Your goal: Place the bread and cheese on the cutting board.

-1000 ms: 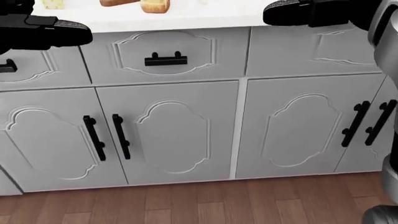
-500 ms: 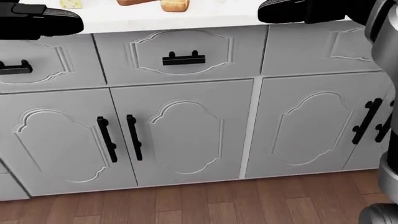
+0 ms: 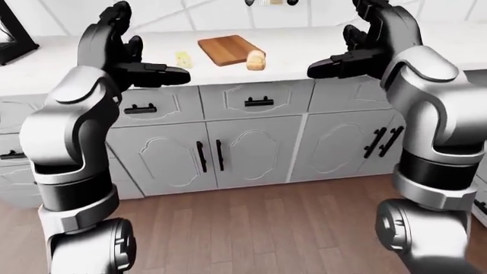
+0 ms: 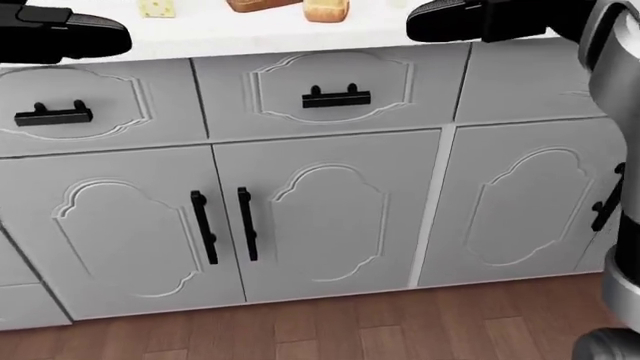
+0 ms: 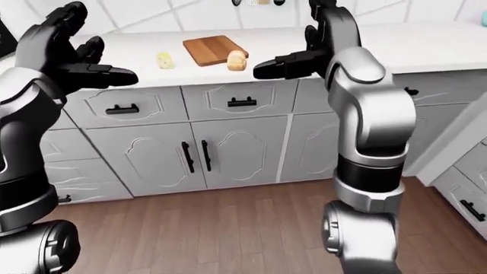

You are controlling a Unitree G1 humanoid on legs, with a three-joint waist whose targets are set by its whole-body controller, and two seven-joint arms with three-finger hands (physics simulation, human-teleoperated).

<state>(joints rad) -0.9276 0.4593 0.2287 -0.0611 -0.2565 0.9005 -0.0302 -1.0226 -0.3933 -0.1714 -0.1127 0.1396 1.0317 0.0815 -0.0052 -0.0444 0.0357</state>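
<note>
A wooden cutting board [image 3: 226, 49] lies on the white counter [image 3: 289, 45]. The bread [image 3: 256, 59], a small tan loaf, sits on the counter touching the board's lower right corner. The pale yellow cheese [image 3: 182, 59] lies on the counter just left of the board. My left hand [image 3: 125, 48] is raised in the air left of the cheese, open and holding nothing. My right hand [image 3: 358, 43] is raised right of the bread, also open and holding nothing. In the head view the bread, the cheese and the board's lower edge show at the top edge.
Grey cabinet doors and drawers with black handles [image 4: 225, 225] fill the space under the counter. Wooden floor [image 3: 258, 228] lies below. A black frame object [image 3: 11, 34] stands on the counter at far left. More drawers [image 5: 464, 194] stand at the right.
The camera has shifted left: cabinets, bread and cheese slid rightward in the head view. Both hands keep their raised, open pose.
</note>
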